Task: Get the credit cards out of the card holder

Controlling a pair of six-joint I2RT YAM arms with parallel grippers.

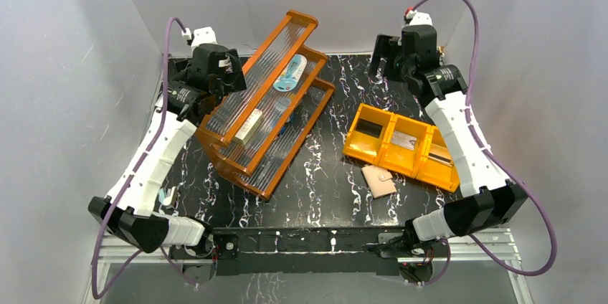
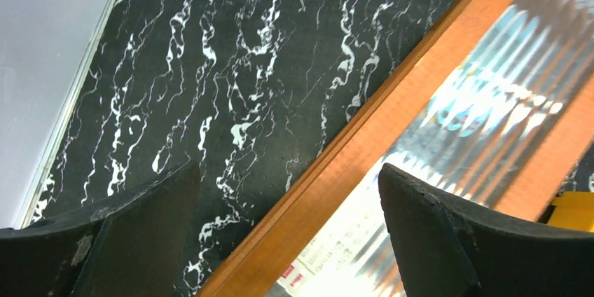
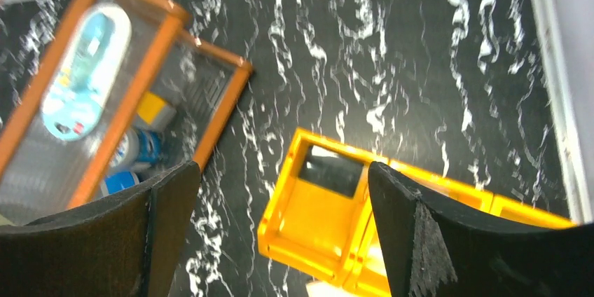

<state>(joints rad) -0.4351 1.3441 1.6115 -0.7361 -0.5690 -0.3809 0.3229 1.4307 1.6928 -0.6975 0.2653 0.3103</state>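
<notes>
Right hand (image 3: 281, 174) and left hand (image 2: 288, 171) gape wide; only the top view shows the whole card holder (image 1: 378, 181).

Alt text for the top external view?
A closed beige card holder lies on the black table in front of an orange three-compartment tray. The left arm and right arm reach to the far side, away from it; an orange rack stands left.

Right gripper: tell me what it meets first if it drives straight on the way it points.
Probably the end compartment of the orange tray, seen between the fingers of the open right gripper; depth is unclear, so perhaps the table beside it.
</notes>
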